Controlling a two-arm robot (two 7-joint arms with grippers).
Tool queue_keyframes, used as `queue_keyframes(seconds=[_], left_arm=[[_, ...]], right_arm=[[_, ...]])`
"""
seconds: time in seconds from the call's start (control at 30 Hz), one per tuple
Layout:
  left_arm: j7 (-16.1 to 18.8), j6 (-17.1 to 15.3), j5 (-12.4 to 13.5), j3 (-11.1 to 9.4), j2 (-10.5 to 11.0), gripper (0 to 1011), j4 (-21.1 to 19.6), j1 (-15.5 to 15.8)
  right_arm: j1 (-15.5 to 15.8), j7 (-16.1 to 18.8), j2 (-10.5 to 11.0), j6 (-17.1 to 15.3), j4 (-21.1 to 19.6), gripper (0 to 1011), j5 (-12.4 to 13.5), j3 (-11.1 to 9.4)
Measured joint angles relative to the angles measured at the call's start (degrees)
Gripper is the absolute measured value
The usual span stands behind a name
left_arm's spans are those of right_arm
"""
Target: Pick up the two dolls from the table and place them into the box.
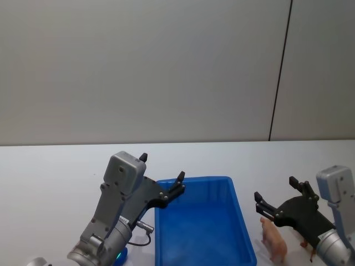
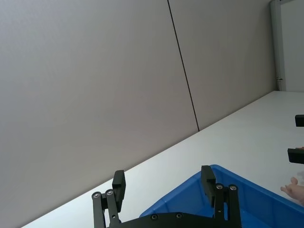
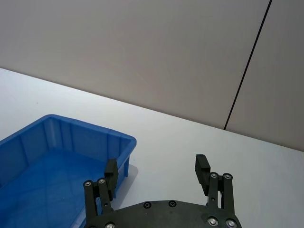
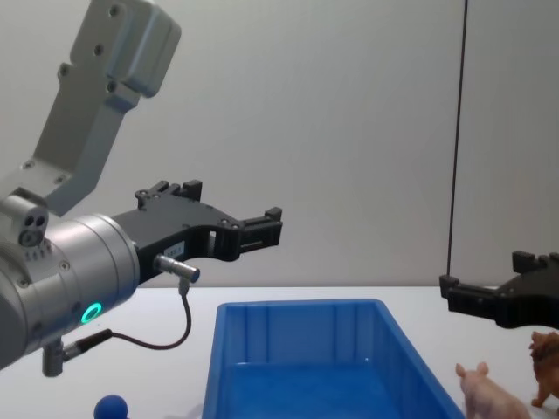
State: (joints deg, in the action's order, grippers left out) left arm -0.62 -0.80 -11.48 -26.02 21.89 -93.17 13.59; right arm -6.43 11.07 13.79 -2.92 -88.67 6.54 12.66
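I see the right gripper (image 1: 275, 189) hanging spread and empty just above the pig (image 1: 273, 239). The pig stands on the table (image 1: 55, 166) right of the box (image 1: 194, 180), its body running roughly away from me, with the lion (image 4: 546, 362) beside it. The left gripper (image 1: 162, 167), also spread, is across the box, so right is nearer.

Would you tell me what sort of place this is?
Probably a robotics lab: a white table, a grey panelled wall, and staged props, a blue plastic bin, toy pig and toy lion. The left gripper hovers open near the bin, the right gripper near the pig.
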Motion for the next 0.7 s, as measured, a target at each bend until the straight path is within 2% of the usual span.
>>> queue_keyframes(seconds=[0.7], left_arm=[[0.0,0.0,0.0,0.0,0.0,1001,0.0,0.0]], right_arm=[[0.0,0.0,0.0,0.0,0.0,1001,0.0,0.0]])
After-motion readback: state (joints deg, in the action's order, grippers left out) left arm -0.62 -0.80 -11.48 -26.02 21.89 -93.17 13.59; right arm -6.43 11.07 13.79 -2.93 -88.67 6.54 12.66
